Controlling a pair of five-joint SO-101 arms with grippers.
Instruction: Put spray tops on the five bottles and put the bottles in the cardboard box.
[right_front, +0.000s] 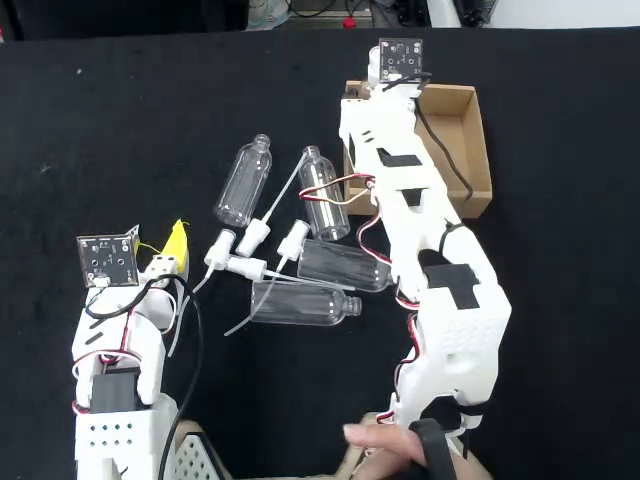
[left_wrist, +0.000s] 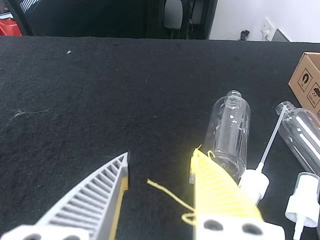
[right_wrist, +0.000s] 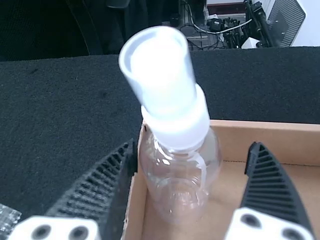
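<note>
One capped bottle (right_wrist: 175, 185): standing in cardboard box (right_wrist: 260, 135), between spread right fingers (right_wrist: 100, 195).
Left fingers (left_wrist: 220, 195): spread, empty.
Risk: a withdrawing finger topples it.

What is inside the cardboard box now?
One capped bottle stands in the cardboard box, within the open right end effector. The arm hides part of the box.

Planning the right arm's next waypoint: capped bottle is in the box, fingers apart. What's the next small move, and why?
Probably lift the right gripper straight up, clear of the cardboard box. Its jaws stand open either side of the capped bottle, which sits inside it; four uncapped bottles lie on the table.
</note>
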